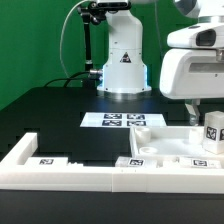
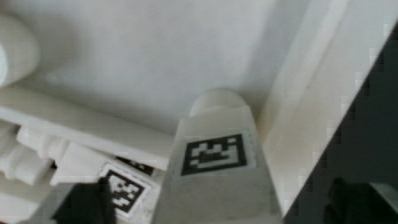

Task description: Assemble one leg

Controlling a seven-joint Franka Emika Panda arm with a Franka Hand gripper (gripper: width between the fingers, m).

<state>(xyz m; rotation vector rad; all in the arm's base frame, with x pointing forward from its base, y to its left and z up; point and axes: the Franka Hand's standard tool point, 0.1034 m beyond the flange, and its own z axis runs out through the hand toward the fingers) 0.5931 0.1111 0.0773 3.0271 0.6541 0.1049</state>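
The gripper (image 1: 208, 120) is closing around the leg (image 1: 212, 133) standing upright on the wide white panel (image 1: 165, 143) near the tabletop's front right corner — picked up and carried over, I judge — while seating and screwing it in remain.

The arm reached down at the exterior view's right, its gripper (image 1: 197, 112) low, fingers' spread impossible to judge

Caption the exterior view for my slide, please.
Claw closes around a tagged leg on the white panel, marker board behind.
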